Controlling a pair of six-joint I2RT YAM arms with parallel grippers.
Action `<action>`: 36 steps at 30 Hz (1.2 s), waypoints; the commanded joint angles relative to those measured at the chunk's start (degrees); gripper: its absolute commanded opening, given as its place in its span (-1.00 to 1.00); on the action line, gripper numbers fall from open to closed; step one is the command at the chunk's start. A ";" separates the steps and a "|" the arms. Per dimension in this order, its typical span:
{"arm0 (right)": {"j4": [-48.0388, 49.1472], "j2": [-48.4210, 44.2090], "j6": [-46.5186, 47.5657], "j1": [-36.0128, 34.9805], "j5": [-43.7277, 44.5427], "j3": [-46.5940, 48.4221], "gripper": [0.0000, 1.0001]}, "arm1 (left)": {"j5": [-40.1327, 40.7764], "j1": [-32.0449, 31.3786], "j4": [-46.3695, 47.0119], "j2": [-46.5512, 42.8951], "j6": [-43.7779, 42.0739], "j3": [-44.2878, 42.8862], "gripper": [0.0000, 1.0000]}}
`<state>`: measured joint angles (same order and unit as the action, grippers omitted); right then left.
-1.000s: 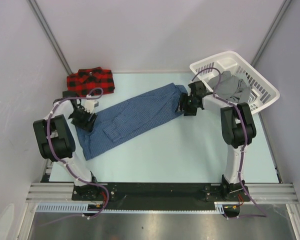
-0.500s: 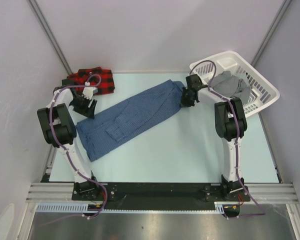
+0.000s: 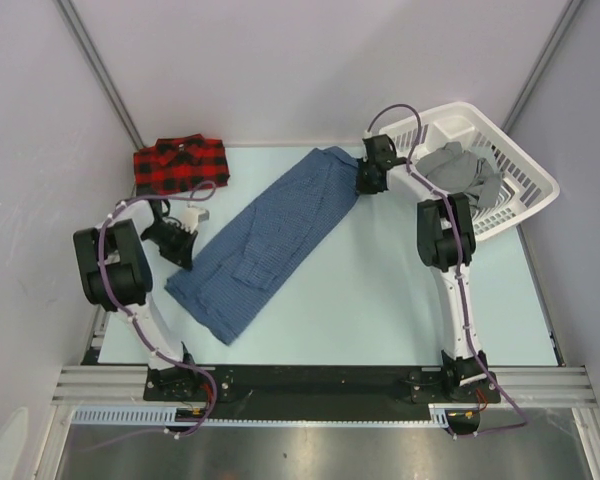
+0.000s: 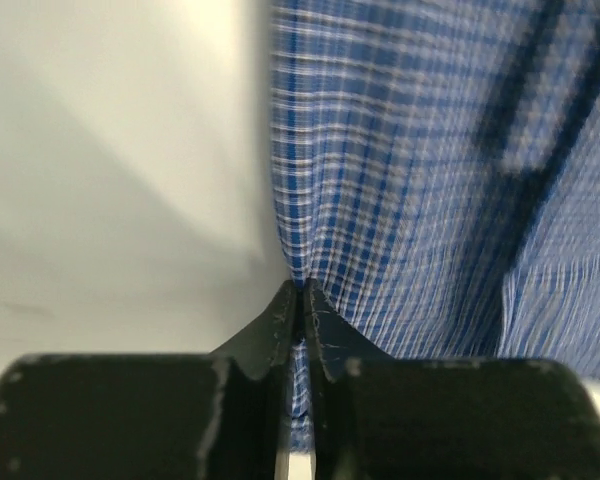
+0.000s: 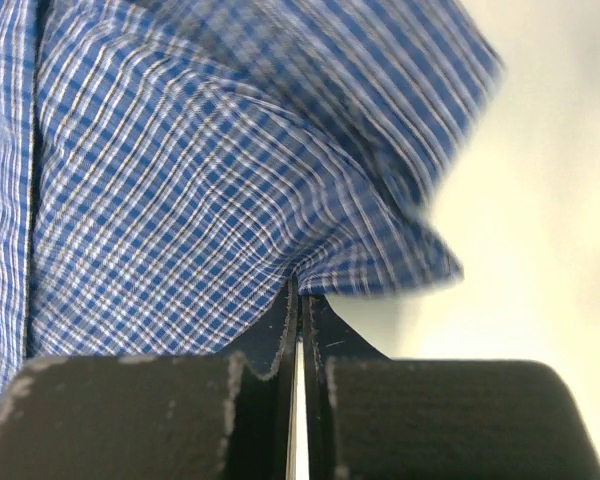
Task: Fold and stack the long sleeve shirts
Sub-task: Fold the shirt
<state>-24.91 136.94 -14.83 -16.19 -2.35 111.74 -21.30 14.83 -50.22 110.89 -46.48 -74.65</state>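
The dark blue checked shirt point(image 3: 270, 235) lies stretched in a long diagonal band across the table, from near left to far right. My left gripper point(image 3: 183, 252) is shut on its near-left edge; the wrist view shows blue check cloth point(image 4: 400, 180) pinched between the jaws of that gripper point(image 4: 302, 290). At the far end, beside the basket, my right gripper point(image 3: 360, 182) is shut on the shirt's edge, with the cloth point(image 5: 210, 170) bunching at its tips point(image 5: 300, 290). The red-and-black plaid shirt point(image 3: 180, 163) lies folded at the far left corner, apart from both grippers.
A white plastic basket point(image 3: 525, 170) stands at the far right corner, tilted against the wall, with grey clothing point(image 3: 465, 172) in it. White walls close in the table point(image 3: 400, 290) on the left, back and right.
Both grippers have shut on the blue shirt's ends. The right one has carried its end toward the far edge and the left one has come nearer, so the shirt lies steeper.
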 commanded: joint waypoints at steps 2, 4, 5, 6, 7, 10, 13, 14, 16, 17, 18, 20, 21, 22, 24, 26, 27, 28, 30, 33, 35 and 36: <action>-0.23 7.54 4.54 0.36 -1.15 8.74 -1.00 | -3.47 -2.52 -5.86 -5.32 -3.62 15.65 -0.95; -1.02 9.21 6.12 0.28 -5.18 13.05 -1.00 | -4.36 -3.83 -5.94 -7.70 -2.83 18.30 -0.98; -1.89 10.78 6.48 0.28 -6.51 14.54 -1.00 | -4.89 -4.28 -5.95 -8.40 -2.57 20.75 -0.98; -1.99 11.50 6.74 0.54 -8.79 17.34 -1.00 | -6.11 -4.81 -5.86 -9.80 -2.22 21.91 -0.98; -1.99 12.11 6.66 0.63 -9.77 18.59 -1.00 | -6.64 -6.03 -5.60 -10.51 -1.86 23.05 -0.97; -0.94 12.91 6.83 0.98 -11.71 21.49 -0.67 | -8.41 -9.19 -4.81 -12.80 -0.28 26.48 -0.75; -2.76 10.54 7.36 1.15 -15.22 20.80 -0.04 | -9.02 -12.09 -5.15 -13.51 0.77 28.16 -0.27; -4.00 8.53 7.27 1.16 -16.53 19.93 0.07 | -8.85 -12.45 -5.33 -13.51 0.86 28.16 -0.17; -7.85 5.37 4.48 1.15 -19.96 13.29 0.09 | -8.93 -11.76 -5.51 -13.86 1.30 27.46 -0.10; -8.31 1.09 3.24 1.07 -21.19 9.32 0.10 | -9.02 -11.32 -5.51 -13.86 1.91 25.89 -0.07; -8.23 -1.13 2.18 1.07 -22.95 5.45 0.10 | -9.37 -9.66 -5.68 -13.77 2.27 24.66 -0.07; -5.69 -5.96 -0.54 0.72 -24.19 -5.67 0.11 | -10.86 -7.81 -5.68 -12.90 3.93 19.93 -0.06; -4.72 -9.47 -1.16 0.46 -25.32 -8.44 0.12 | -11.74 -6.49 -5.51 -12.37 4.55 18.24 -0.06; -3.76 -10.90 -1.95 0.02 -25.77 -11.00 0.12 | -12.44 -6.22 -5.25 -11.84 5.08 16.75 -0.06; -3.57 -13.10 -3.18 -1.04 -26.74 -15.49 0.12 | -13.32 -6.39 -4.72 -9.47 6.40 13.14 -0.06; -3.31 -13.63 -4.67 -2.70 -27.61 -18.82 0.11 | -14.73 -6.48 -4.02 -6.76 8.32 10.60 -0.06; -2.78 -13.72 -5.29 -3.06 -27.62 -19.80 0.11 | -15.17 -6.39 -3.58 -5.78 9.03 9.97 -0.06; -2.00 -13.90 -5.82 -3.50 -27.71 -20.59 0.11 | -15.78 -6.39 -3.14 -5.08 9.73 9.53 -0.07; 0.54 -13.72 -7.14 -4.73 -27.80 -22.62 0.10 | -17.54 -6.48 -0.60 -4.37 12.19 10.22 -0.08; 1.61 -12.23 -7.93 -5.96 -27.71 -22.54 0.03 | -19.39 -7.62 2.13 -3.50 15.01 12.25 -0.11; 1.70 -10.56 -7.76 -5.79 -27.10 -22.01 -0.17 | -19.74 -8.85 2.93 -3.05 16.50 13.13 -0.15; 1.53 -9.86 -7.58 -5.53 -26.75 -21.05 -0.28 | -19.92 -10.07 3.63 -2.79 16.86 13.39 -0.17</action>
<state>-24.64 124.86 -21.02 -21.96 -29.91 90.06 -38.22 7.86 -51.37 106.13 -32.99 -63.16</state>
